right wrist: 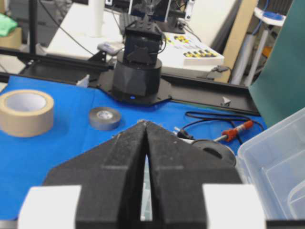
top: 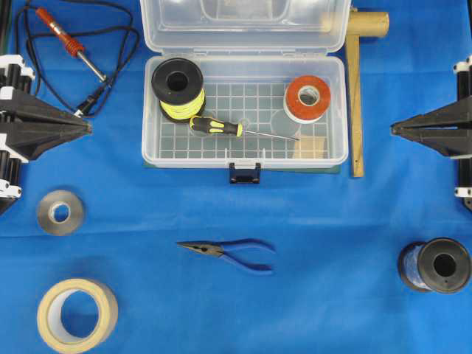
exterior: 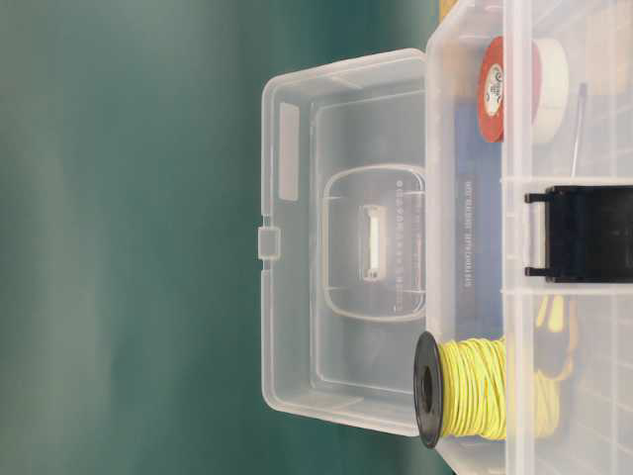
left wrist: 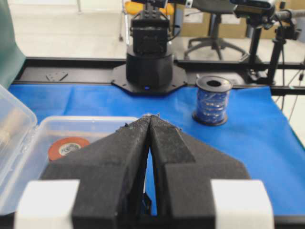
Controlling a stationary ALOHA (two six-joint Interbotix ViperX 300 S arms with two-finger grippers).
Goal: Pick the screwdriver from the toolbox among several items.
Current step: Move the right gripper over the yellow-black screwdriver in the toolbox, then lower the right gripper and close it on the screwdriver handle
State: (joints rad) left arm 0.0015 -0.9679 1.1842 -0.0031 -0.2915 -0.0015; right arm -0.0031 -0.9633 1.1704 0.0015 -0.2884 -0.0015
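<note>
The screwdriver (top: pixel 221 127), with a yellow-and-black handle and a thin silver shaft, lies across the gridded floor of the open clear toolbox (top: pixel 151 151). Beside it in the box are a black spool of yellow wire (top: pixel 178 87), an orange-red tape roll (top: pixel 307 97) and a pale wooden block (top: pixel 310 147). My left gripper (top: pixel 88 127) is shut and empty at the left edge, well clear of the box. My right gripper (top: pixel 394 128) is shut and empty at the right. The table-level view shows the handle (exterior: pixel 556 332) through the box wall.
Blue-handled pliers (top: pixel 232 253) lie in front of the box. A red soldering iron (top: pixel 68 43) with its cord is at the back left. A grey tape roll (top: pixel 60 212), a beige tape roll (top: pixel 77 315) and a blue wire spool (top: pixel 435 265) sit near the front. A wooden piece (top: pixel 356 96) lies right of the box.
</note>
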